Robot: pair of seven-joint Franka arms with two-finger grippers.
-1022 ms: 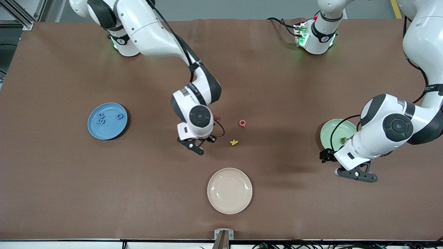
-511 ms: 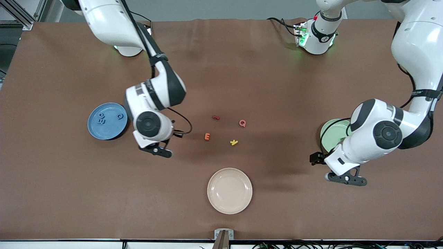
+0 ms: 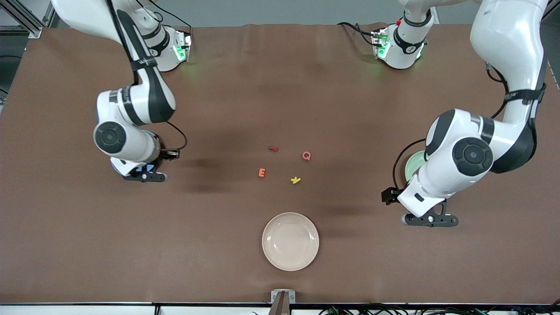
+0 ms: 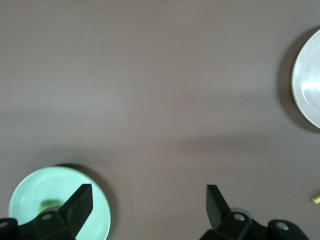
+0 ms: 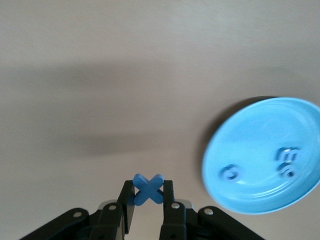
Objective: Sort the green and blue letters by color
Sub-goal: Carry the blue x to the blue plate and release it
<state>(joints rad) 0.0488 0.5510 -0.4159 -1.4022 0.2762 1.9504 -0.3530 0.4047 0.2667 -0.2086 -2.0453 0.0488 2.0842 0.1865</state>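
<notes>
Blue plus sign (image 5: pixel 148 189) is clamped between the right gripper's (image 5: pixel 148 197) jaws, up in the air by the blue plate (image 5: pixel 264 155), which sits at the right arm's end of the table (image 3: pixel 280 87). In the front view that arm covers nearly all of the plate, only a sliver of blue pokes out under the wrist. The right wrist view shows three small blue characters (image 5: pixel 260 166) already lying flat on the plate, one apart from a touching pair, but they're too blurry to read.

Over at the left arm's end, the left gripper (image 4: pixel 149 199) hangs with its jaws wide apart and nothing between them, over bare table beside the green plate (image 4: pixel 30 192). That plate has a small green clump (image 4: pixel 48 204) on it; can't make out letters or a count.

Loads of open brown surface all round. Only clutter is mid-table: a dark red squiggle (image 3: pixel 273 148), pink Q (image 3: pixel 306 155), orange E (image 3: pixel 261 172) and yellow k (image 3: pixel 296 180), loosely grouped, none touching. A cream plate (image 3: pixel 290 241) with nothing in it sits nearer the front camera than that group, close to the table's front edge.
</notes>
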